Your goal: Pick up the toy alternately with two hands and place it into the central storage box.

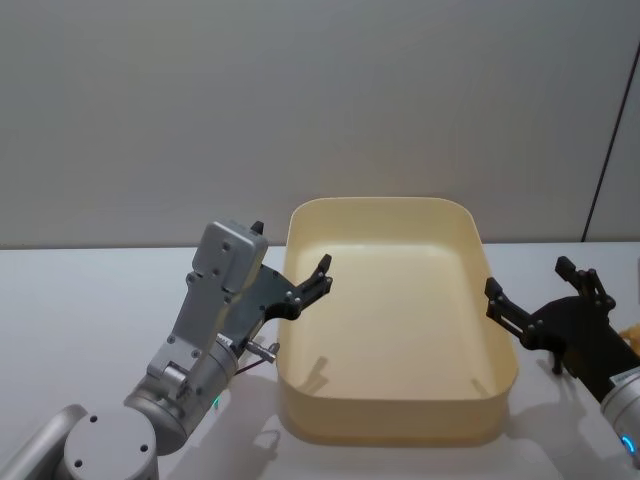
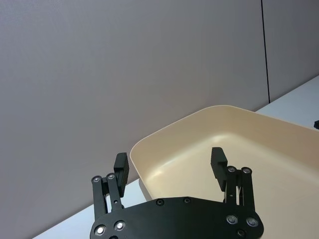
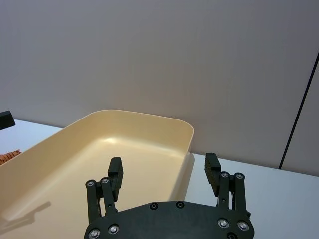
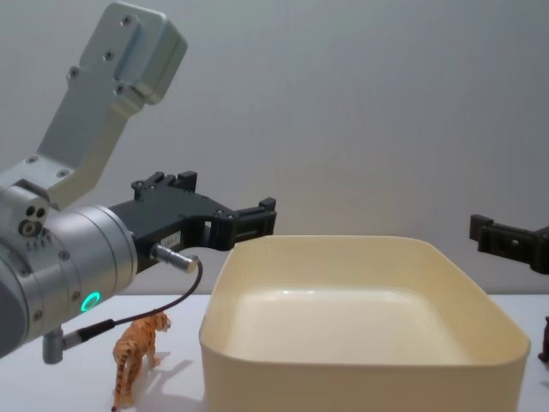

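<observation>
While your L gripper [image 2: 169, 162] and R gripper [image 3: 163, 167] flank the storage box [image 1: 390, 425], both w/ fingers apart, tiger toy [image 4: 137, 348] stands L of it.

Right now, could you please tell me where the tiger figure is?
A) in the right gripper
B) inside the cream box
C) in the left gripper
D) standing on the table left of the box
D: the tiger figure stands on the table outside the storage box, on its left side; both the left gripper and the right gripper are open and empty.
</observation>
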